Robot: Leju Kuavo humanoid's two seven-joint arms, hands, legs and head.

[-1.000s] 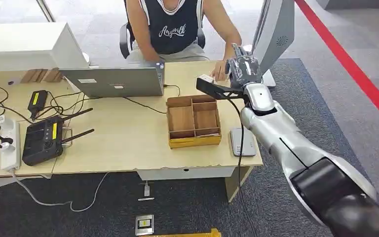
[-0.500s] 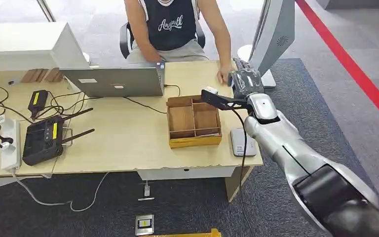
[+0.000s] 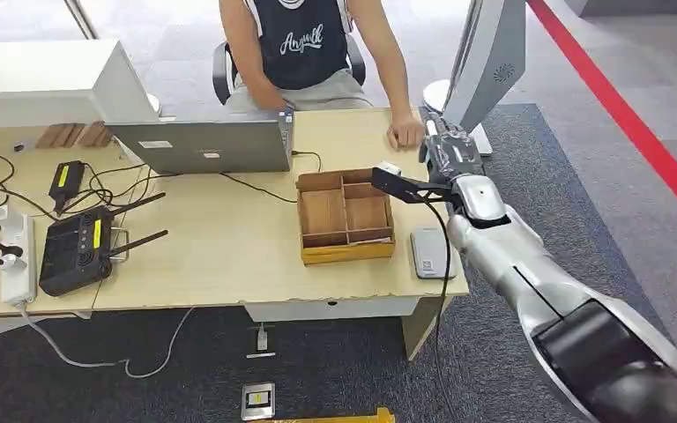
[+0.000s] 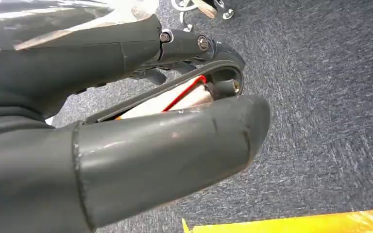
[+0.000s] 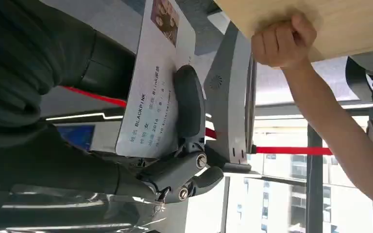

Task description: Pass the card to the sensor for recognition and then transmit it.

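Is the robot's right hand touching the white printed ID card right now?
Touching. The right wrist view shows the right hand pinching the white printed ID card, a dark finger pressed flat on its face.

My right hand [image 5: 126,145] covers one long edge of the card [image 5: 153,82], and the small print on its face is clear enough for me to read. At twelve o'clock from me, the seated person [image 3: 304,44] is cut off at the shoulders by the picture's edge. My left hand [image 4: 126,145] blocks some of the carpet beneath it.
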